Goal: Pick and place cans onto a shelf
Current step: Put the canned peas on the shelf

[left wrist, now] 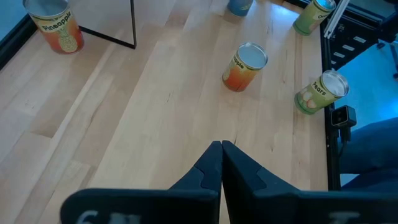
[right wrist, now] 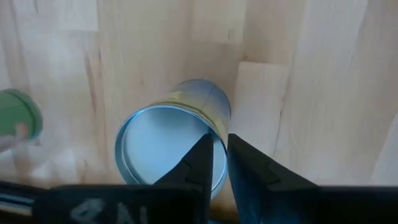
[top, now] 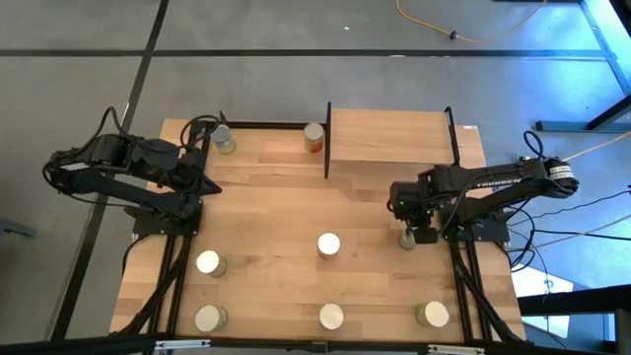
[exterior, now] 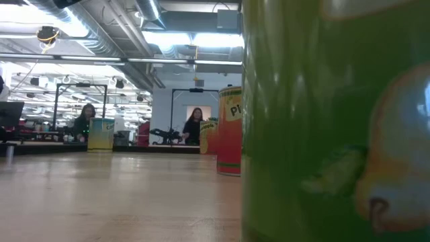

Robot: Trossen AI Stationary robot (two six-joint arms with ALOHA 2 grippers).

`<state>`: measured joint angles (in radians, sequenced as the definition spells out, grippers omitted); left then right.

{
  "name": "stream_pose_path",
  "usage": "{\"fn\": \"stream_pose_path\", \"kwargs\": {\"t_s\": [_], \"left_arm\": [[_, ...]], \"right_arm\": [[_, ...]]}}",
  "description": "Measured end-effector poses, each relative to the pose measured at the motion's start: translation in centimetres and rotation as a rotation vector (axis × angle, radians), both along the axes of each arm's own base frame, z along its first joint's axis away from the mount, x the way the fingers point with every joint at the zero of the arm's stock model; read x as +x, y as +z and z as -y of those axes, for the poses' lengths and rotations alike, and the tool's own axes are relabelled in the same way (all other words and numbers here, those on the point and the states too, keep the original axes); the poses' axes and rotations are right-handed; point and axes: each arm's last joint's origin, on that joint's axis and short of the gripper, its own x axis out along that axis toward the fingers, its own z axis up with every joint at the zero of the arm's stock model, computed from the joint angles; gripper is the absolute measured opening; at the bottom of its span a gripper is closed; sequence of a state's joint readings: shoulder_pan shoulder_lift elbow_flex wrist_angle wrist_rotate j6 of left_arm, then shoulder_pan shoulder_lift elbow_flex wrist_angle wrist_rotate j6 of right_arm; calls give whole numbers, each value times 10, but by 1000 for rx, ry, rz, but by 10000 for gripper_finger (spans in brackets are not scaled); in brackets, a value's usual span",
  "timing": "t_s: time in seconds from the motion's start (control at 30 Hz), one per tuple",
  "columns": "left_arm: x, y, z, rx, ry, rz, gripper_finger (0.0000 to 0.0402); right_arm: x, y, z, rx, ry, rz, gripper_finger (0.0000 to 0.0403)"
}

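The shelf (top: 389, 136), a light-wood board in a black frame, stands at the table's far edge. Several cans stand upright on the tabletop: two by the far edge (top: 224, 140) (top: 314, 136), one in the middle (top: 328, 245), others along the near edge (top: 331, 316). My right gripper (right wrist: 221, 158) points down at the table's right side, part open at a yellow-labelled can (right wrist: 165, 146) that shows in the high view (top: 405, 238). My left gripper (left wrist: 221, 152) hangs shut and empty above the table's left side (top: 202, 179). My right gripper comes from above, pointing down, onto the can's rim (right wrist: 219, 127) at one side of the shiny top. One finger (right wrist: 199, 162) stands over the top inside the rim, the other (right wrist: 249, 171) outside the wall. The can stands upright with its base on the table.
In the low view a green can (exterior: 336, 121) stands close in front of the camera, hiding the right half; an orange-red can (exterior: 230, 131) stands behind it. People sit in the room beyond the table. Bare wood lies between the middle can and the shelf.
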<state>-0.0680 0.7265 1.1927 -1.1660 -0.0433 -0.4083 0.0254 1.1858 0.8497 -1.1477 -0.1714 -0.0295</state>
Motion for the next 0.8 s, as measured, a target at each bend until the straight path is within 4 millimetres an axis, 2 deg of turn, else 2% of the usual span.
{"fn": "stream_pose_path", "kwargs": {"t_s": [0.47, 0.6, 0.8], "left_arm": [[0, 0, 0, 0, 0, 1, 0], [0, 0, 0, 0, 0, 0, 0], [0, 0, 0, 0, 0, 0, 0]], "right_arm": [[0, 1, -1, 37, -47, -12, 46], [-1, 1, -2, 75, -70, -19, 11], [-1, 2, -2, 91, -69, -20, 4]]}}
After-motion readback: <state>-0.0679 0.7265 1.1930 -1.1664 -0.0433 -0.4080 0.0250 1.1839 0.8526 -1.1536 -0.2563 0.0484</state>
